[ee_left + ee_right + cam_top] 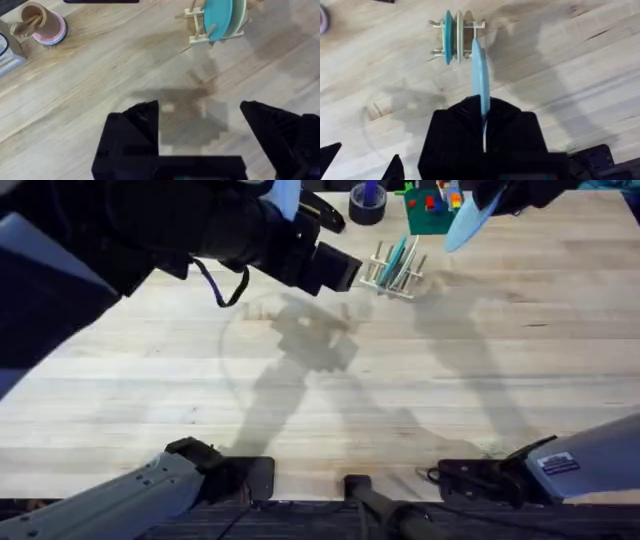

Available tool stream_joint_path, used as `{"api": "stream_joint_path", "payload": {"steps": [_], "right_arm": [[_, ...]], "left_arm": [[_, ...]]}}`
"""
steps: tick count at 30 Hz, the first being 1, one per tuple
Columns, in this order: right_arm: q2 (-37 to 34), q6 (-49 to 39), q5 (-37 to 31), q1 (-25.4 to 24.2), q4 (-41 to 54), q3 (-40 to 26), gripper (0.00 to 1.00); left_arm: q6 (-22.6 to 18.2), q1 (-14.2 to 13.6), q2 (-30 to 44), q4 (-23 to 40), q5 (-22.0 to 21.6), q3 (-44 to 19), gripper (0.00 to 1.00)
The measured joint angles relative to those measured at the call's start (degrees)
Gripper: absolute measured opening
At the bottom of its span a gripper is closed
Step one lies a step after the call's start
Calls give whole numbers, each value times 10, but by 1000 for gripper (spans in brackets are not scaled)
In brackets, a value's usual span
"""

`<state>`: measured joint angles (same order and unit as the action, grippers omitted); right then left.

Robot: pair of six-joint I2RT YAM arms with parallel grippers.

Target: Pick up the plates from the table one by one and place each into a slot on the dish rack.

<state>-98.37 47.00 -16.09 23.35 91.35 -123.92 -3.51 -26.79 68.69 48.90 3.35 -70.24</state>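
The light blue plate (481, 75) stood edge-on, pinched in the right hand (484, 125), just ahead of it the dish rack (457, 37) (teal and cream plates already slotted). Misaligned, its rim could strike a peg and tip the rack on the worktop (570, 75). The left hand (200, 120) hung spread and empty, well back from the rack.

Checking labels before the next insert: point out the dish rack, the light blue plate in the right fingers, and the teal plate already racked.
dish rack (196, 36), left wrist view, on its wooden end pegs.
light blue plate (481, 75), right wrist view, on its upright edge above the fingers.
teal plate (218, 16), left wrist view, on its face.
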Motion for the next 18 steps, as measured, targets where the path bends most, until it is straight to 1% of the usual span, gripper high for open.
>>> {"api": "stream_joint_path", "payload": {"steps": [7,18], "right_arm": [[-10,24,-10,0,7,-1,32],[-75,51,-11,0,-14,-2,32]], "left_arm": [[0,0,0,0,0,0,994],[0,0,0,0,0,0,994]]}}
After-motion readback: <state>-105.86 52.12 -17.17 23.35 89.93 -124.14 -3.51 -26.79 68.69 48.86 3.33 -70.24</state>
